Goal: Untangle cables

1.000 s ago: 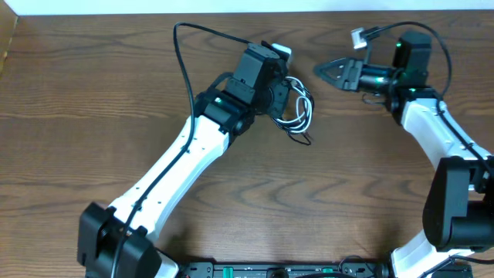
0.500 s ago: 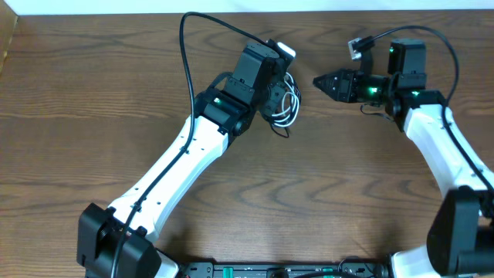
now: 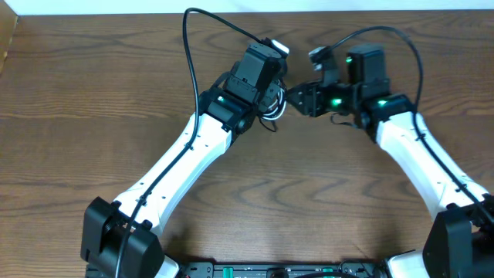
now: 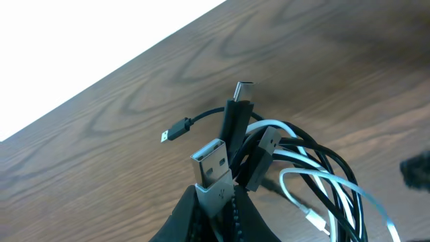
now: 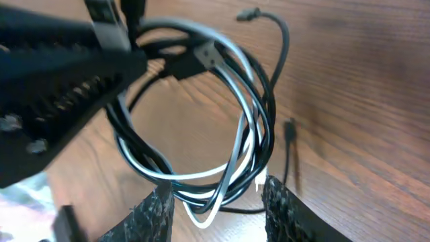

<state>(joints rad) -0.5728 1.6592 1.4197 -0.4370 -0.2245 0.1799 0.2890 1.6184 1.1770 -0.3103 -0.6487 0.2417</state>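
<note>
The cables (image 3: 272, 116), two black (image 5: 269, 128) and one white (image 5: 238, 151), hang as one tangled coil from my left gripper (image 4: 213, 195). It is shut on their plug ends, with a silver USB plug (image 4: 209, 161) sticking out between the fingers. A loose black end with a small plug (image 4: 173, 132) trails over the table. My right gripper (image 5: 218, 212) is open, and the coil's lower loops hang between its two fingers (image 5: 158, 212), touching neither. From overhead the right gripper (image 3: 296, 99) sits just right of the left gripper (image 3: 274, 96), which largely hides the coil.
The brown wooden table (image 3: 116, 154) ends at a white back edge (image 3: 116, 14). The left arm's own thick black wire (image 3: 189, 54) arches above it. A loose black cable end (image 5: 259, 13) hangs in the air beside the coil.
My right gripper has travelled left to the coil and opened wider. The left gripper, still shut, has drawn the coil in closer under its wrist.
</note>
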